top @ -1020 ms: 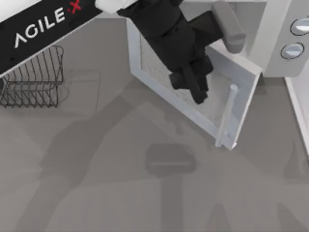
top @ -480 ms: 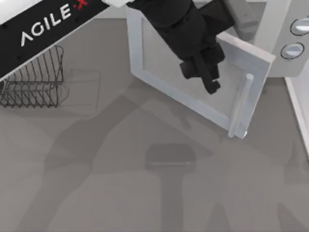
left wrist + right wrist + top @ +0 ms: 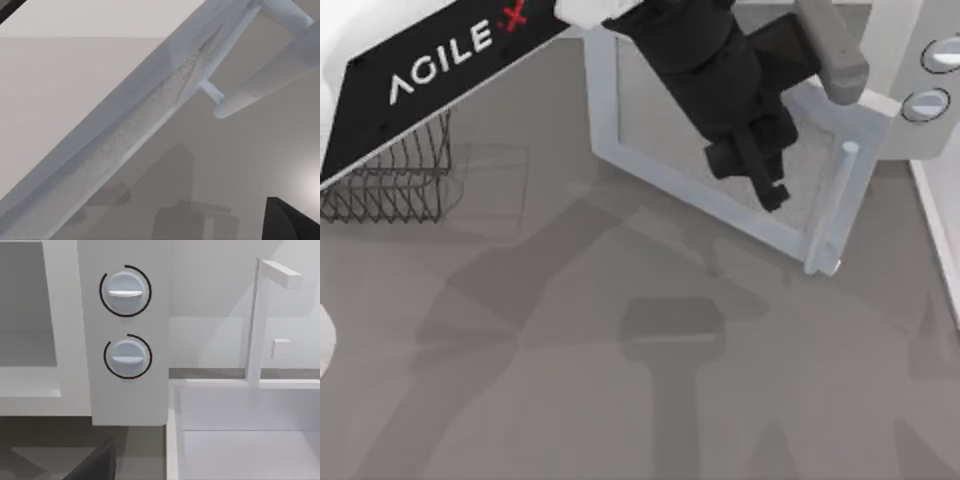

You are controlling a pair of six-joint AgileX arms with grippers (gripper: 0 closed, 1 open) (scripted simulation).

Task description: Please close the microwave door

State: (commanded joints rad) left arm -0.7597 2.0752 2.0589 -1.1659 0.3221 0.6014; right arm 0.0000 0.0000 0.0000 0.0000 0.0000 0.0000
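Grey tabletop (image 3: 620, 400) fills most of the top view, crossed by soft shadows of the arms. Along its top edge, from the upper middle to the upper right, stands the microwave (image 3: 910, 80), white, cut off by the frame edge; two round knobs (image 3: 125, 290) on its side panel show plainly in the right wrist view, with part of the cavity opening beside them. The microwave door (image 3: 650, 170) hangs partly open, swung out over the table from its hinge edge at the upper middle, its free edge carrying the slim grey bar handle (image 3: 832, 205) toward the right. Its speckled window is largely covered by the left arm.

Left gripper (image 3: 767, 180) sits over the door's window face, just beside the handle; contact looks likely but cannot be confirmed from above. Its black fingers appear pressed close together with nothing between them. In the left wrist view the door's frame (image 3: 130, 130) runs diagonally with the handle (image 3: 260, 85) close by, and only a dark finger tip (image 3: 290, 222) shows at the corner.

A dark wire rack (image 3: 395, 180) stands at the table's left, partly hidden under the left arm's link.

Right arm is parked off to the right, facing the knob panel; its finger state cannot be told. A white sink-like basin (image 3: 240, 440) and a thin white bracket (image 3: 260, 315) lie beside the microwave in that view.
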